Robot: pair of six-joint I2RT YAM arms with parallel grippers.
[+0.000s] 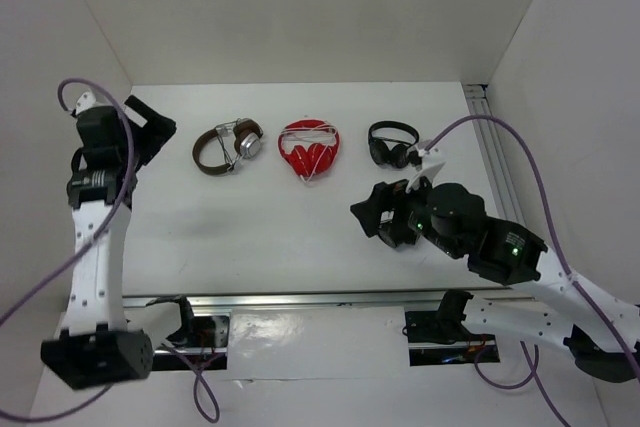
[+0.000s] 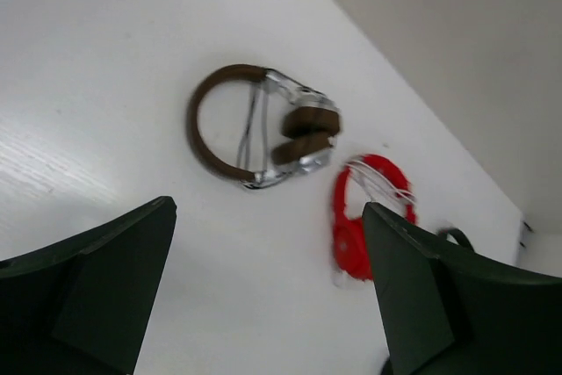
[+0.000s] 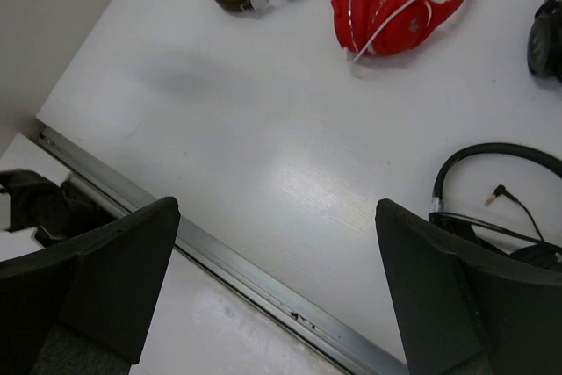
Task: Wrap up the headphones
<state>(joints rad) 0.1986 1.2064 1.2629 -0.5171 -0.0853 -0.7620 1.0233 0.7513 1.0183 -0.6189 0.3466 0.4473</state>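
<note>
Two grippers stand open and hold nothing. On the left, the left gripper (image 1: 155, 132) hangs just beside the brown headphones (image 1: 245, 143), which lie flat at the back left of the table (image 1: 250, 237). I can see the cable. The step seems to be the approach: better to come down on the band, away from the red headphones (image 1: 310, 147) near it. Further right lies a black pair (image 1: 392, 142), and the right gripper (image 1: 375, 219) hangs over another black pair (image 3: 492, 148)
</note>
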